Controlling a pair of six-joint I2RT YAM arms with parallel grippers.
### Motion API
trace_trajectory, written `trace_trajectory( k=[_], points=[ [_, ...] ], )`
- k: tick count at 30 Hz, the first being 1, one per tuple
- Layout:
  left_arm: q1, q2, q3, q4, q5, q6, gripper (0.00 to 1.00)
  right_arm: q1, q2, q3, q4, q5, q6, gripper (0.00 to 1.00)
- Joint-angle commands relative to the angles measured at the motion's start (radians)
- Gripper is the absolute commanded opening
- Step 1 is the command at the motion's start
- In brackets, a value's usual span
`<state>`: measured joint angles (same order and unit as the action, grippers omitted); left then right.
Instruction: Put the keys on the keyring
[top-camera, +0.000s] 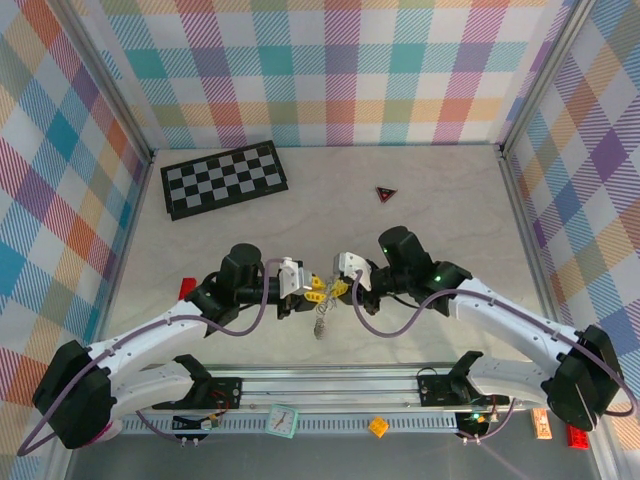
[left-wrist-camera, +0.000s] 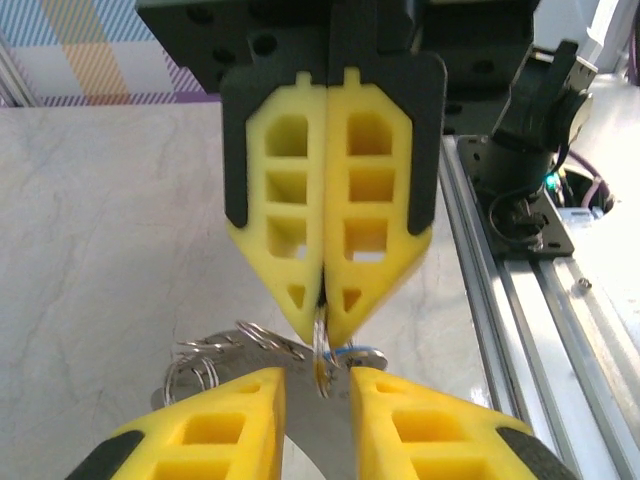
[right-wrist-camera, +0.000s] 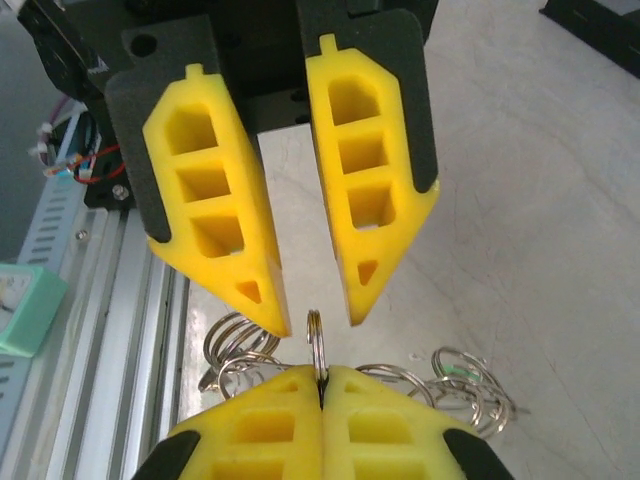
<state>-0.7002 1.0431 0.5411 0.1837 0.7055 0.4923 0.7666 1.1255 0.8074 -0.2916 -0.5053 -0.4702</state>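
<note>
Where the two arms meet over the middle of the table (top-camera: 440, 230), their fingertips face each other almost tip to tip. The checkerboard (top-camera: 225, 180) lies flat at about 10 o'clock from that meeting point, well apart from it. The right gripper (right-wrist-camera: 322, 375) is pinched closed on one thin loop of the keyring (top-camera: 320, 322), and the loop stands edge-on out of its tips. The left gripper (left-wrist-camera: 318, 378) has its fingers parted narrowly, one on either side of that same loop, not clamping it. The other silvery loops bunch under the fingers and trail toward 6 o'clock; whether they reach the table I cannot tell. A small dark triangle (top-camera: 386, 193) sits at 1 o'clock, well apart from the grippers.
</note>
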Motion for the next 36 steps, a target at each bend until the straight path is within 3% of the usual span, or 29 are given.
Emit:
trace_trajectory(
  k=[1, 17, 20, 24, 26, 31, 36],
  points=[
    [-0.008, -0.019, 0.049, -0.082, -0.009, 0.051, 0.24, 0.004, 0.013, 0.085, -0.135, 0.034, -0.098, 0.0],
    [-0.009, 0.027, 0.103, -0.136, 0.006, 0.072, 0.21, 0.087, 0.11, 0.256, -0.284, 0.114, -0.209, 0.0],
    [-0.008, 0.027, 0.106, -0.139, 0.006, 0.073, 0.16, 0.105, 0.125, 0.277, -0.295, 0.124, -0.219, 0.0],
    [-0.008, 0.016, 0.105, -0.136, 0.002, 0.078, 0.0, 0.115, 0.133, 0.286, -0.304, 0.127, -0.214, 0.0],
    [-0.009, 0.007, 0.101, -0.131, 0.002, 0.079, 0.0, 0.111, 0.116, 0.27, -0.282, 0.121, -0.183, 0.0],
    [-0.008, -0.012, 0.075, -0.095, 0.017, 0.063, 0.0, 0.046, 0.048, 0.18, -0.19, 0.053, -0.082, 0.17],
    [-0.009, -0.014, 0.048, -0.038, 0.04, 0.035, 0.0, 0.011, 0.003, 0.099, -0.12, 0.008, -0.018, 0.24]
  ],
)
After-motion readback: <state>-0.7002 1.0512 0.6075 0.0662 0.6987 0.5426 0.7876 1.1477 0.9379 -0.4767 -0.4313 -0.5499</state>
